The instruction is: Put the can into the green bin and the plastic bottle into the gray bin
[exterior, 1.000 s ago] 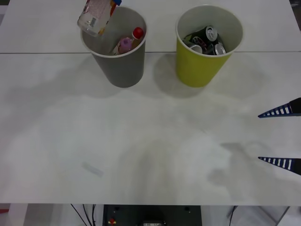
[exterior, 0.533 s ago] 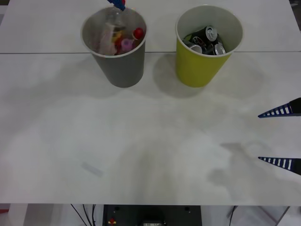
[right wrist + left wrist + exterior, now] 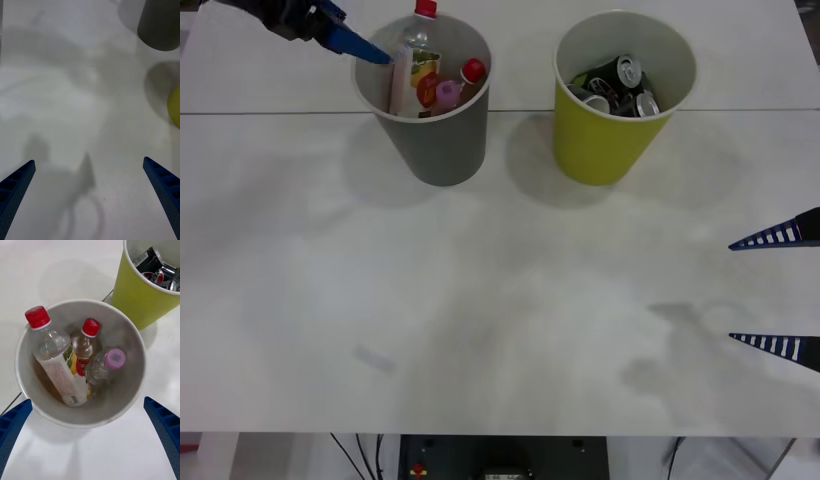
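The plastic bottle (image 3: 416, 70) stands in the gray bin (image 3: 442, 145), leaning on its left wall with its red cap (image 3: 425, 8) above the rim. Seen from the left wrist, the plastic bottle (image 3: 56, 362) sits in the gray bin (image 3: 132, 397) beside a shorter red-capped bottle (image 3: 87, 343) and a pink-capped one (image 3: 108, 363). My left gripper (image 3: 360, 45) hovers just left of the bin's rim, and the left gripper (image 3: 88, 402) is open with nothing in it. Several cans (image 3: 620, 85) lie in the green bin (image 3: 600, 145). My right gripper (image 3: 780, 290) is parked open at the table's right edge.
The green bin (image 3: 144, 296) stands close to the gray one, to its right. In the right wrist view the right gripper (image 3: 88, 165) is over bare white table, with the gray bin (image 3: 159, 26) and the green bin (image 3: 175, 107) farther off. A seam crosses the table behind the bins.
The plastic bottle, held tilted over the gray bin a second ago, has dropped inside and stands upright. My left gripper has let go and drawn back to the left. The right arm is unmoved.
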You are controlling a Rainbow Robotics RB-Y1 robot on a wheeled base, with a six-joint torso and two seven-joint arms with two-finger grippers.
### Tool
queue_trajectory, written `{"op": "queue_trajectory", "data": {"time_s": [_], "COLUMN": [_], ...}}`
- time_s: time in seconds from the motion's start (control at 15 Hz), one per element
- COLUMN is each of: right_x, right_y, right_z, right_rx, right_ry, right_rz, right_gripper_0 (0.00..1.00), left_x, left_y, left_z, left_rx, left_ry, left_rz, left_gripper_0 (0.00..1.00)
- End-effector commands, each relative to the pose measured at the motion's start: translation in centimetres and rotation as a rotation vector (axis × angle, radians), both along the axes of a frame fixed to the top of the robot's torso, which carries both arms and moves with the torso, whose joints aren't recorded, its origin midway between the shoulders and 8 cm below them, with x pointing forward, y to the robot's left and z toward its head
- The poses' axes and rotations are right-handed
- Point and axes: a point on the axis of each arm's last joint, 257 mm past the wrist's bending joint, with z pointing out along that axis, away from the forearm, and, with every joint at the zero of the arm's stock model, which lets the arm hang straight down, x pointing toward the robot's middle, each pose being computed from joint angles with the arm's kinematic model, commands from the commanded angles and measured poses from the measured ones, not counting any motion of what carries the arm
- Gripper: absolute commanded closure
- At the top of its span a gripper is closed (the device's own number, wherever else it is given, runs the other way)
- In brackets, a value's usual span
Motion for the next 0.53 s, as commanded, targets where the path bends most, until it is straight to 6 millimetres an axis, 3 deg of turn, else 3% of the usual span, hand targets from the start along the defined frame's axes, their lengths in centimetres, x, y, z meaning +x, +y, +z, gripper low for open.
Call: {"op": "queue_trajectory", "data": {"time_s": [0.07,0.53], "right_x": [0.0,0.0], "right_y": [0.0,0.0], "right_z": [0.0,0.0], "right_rx": [0.000,0.000], "right_ry": [0.000,0.000], "right_rz": [0.000,0.000], "right_gripper_0": [0.00,0.00], "left_x": [-1.9,-8.1], "left_y": [2.6,7.2], "left_z": [-1.3,-6.4], "left_rx": [0.015,0.184], "left_ry": [-0.042,-0.137], "left_rz": [-0.057,-0.261], "left_gripper_0": [0.00,0.00]}}
